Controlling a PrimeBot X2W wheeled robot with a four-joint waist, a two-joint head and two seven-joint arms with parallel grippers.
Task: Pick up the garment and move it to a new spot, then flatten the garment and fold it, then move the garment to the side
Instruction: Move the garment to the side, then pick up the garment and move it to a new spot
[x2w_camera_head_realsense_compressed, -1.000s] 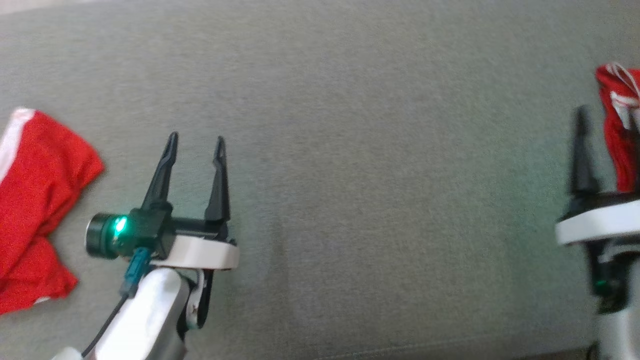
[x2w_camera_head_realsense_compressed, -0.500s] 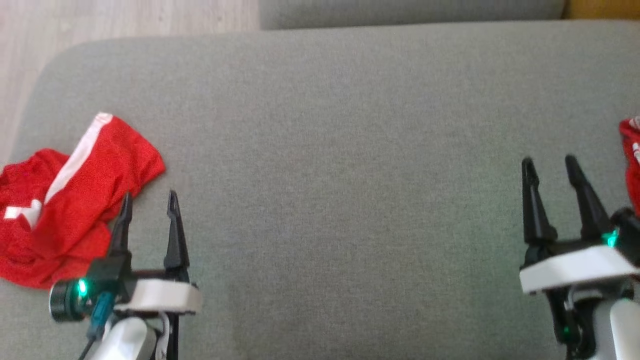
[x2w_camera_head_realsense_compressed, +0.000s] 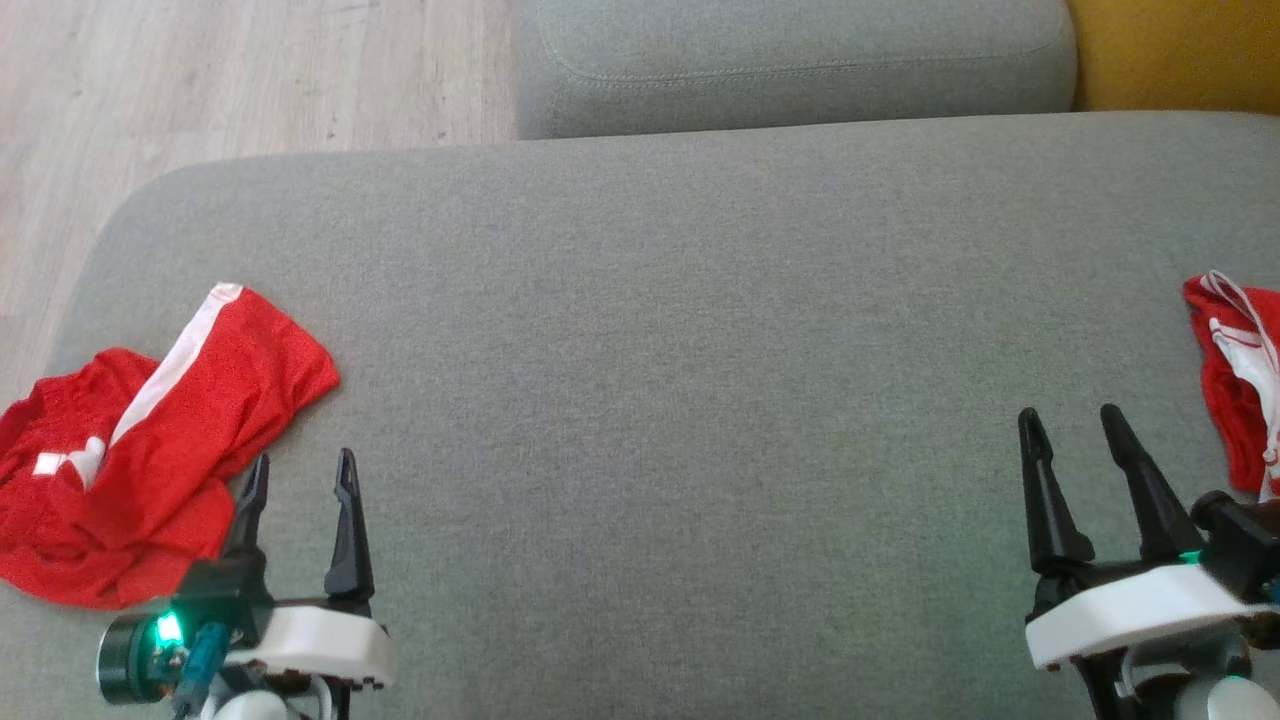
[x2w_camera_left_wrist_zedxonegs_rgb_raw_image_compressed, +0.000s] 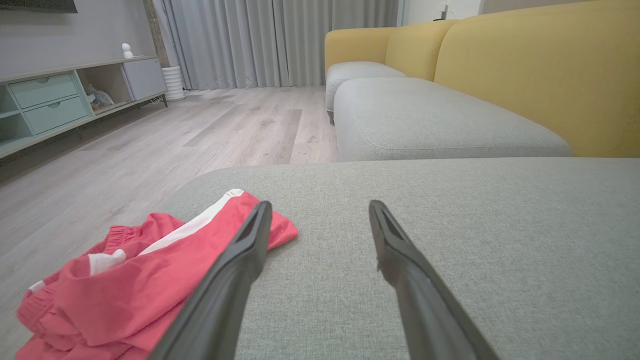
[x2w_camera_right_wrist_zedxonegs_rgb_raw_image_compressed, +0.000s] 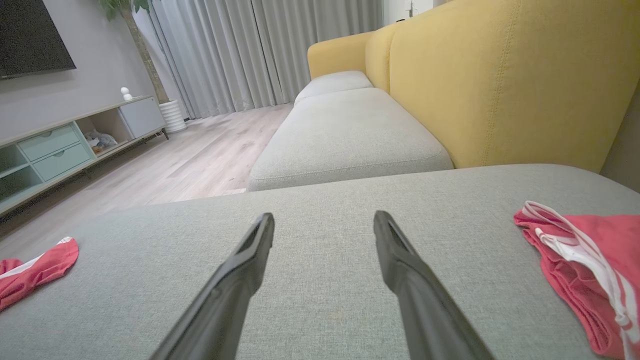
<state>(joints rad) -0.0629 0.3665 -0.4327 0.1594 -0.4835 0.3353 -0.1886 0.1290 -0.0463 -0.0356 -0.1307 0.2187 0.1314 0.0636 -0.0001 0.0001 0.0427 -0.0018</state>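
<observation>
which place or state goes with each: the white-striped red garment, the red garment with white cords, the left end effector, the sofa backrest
1. white-striped red garment
2. red garment with white cords
3. left end effector
4. sofa backrest

a. yellow
b. open, holding nothing
c. right edge of the cushion
d. left end of the cushion

Pairs: 1-d, 2-c, 3-b, 4-a

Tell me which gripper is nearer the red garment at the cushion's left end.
Left. The left gripper sits right beside the red garment; the right gripper is far across the cushion.
</observation>
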